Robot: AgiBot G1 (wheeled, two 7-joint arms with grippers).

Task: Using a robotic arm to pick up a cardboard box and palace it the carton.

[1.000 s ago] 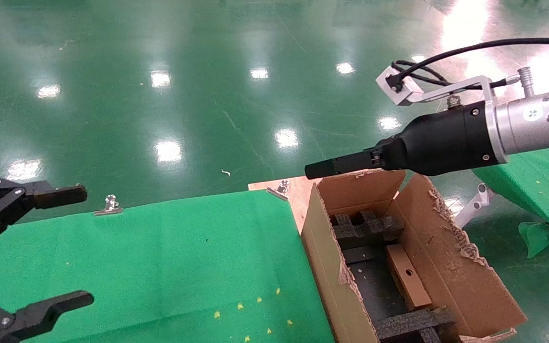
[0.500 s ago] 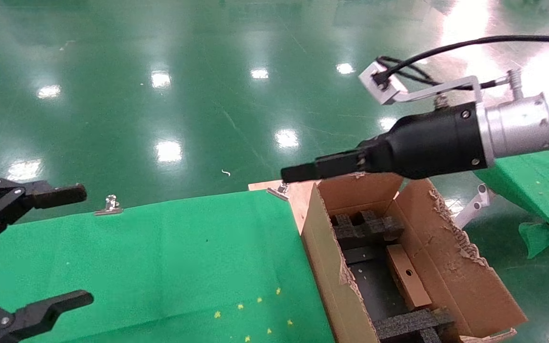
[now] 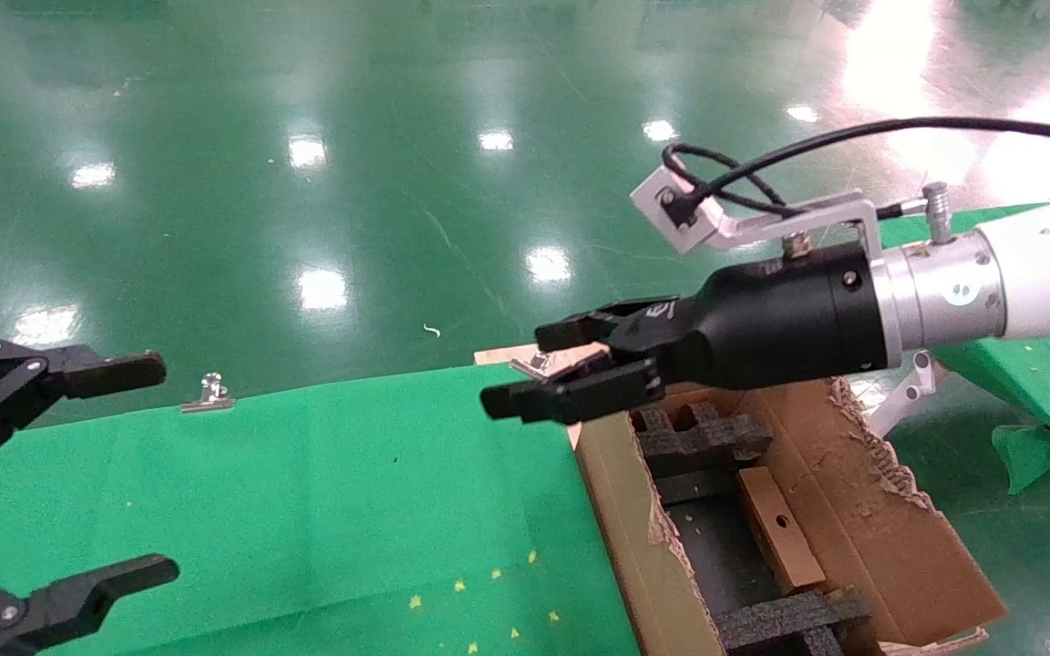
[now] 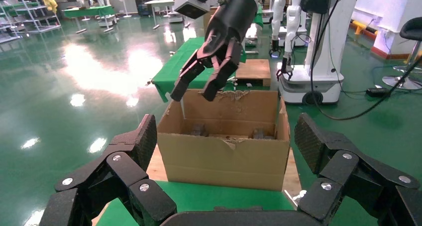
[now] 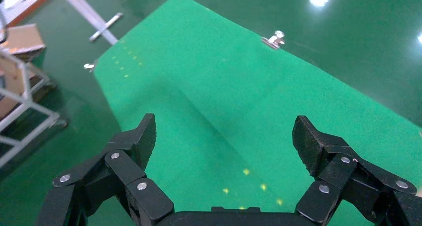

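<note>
The small brown cardboard box (image 3: 778, 527) with a round hole lies inside the large torn-flapped carton (image 3: 862, 510), between black foam dividers (image 3: 703, 435). The robotic arm, my right one, reaches across the carton's far left corner. Its gripper (image 3: 534, 369) is open and empty, above the carton's rim and the cloth's edge. In the left wrist view it (image 4: 196, 90) hangs over the carton (image 4: 224, 156). In the right wrist view its gripper (image 5: 224, 136) faces bare green cloth. My left gripper (image 3: 138, 474) is open and empty at the far left; it also shows in the left wrist view (image 4: 226, 141).
A green cloth (image 3: 306, 492) covers the table left of the carton, held by metal clips (image 3: 208, 394). A second green-covered table (image 3: 1035, 355) stands at the right. Shiny green floor lies beyond. Another robot base (image 4: 318, 42) stands behind the carton in the left wrist view.
My right arm has moved left from above the carton's far flap to its left corner. The gripper has turned and its fingers now show apart. The left arm has not moved.
</note>
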